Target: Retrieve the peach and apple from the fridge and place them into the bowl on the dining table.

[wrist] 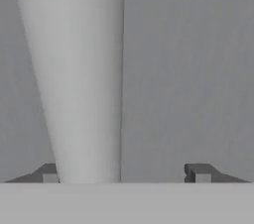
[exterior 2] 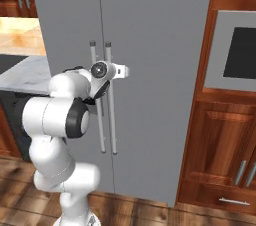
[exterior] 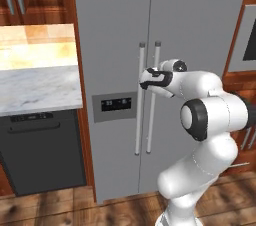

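While closing on the fridge door handle, fingers spread wide, gripping nothing yet; bar sits hard against one fingertip, far from the other. Risk: off-centre squeeze, then slip off the handle on the pull, door staying shut. Risk too of catching the neighbouring handle just beside it. Peach and apple presumably behind shut doors; cannot tell where.

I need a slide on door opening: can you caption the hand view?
Open gripper at the closed fridge, one bar handle between its fingertips, close to one.
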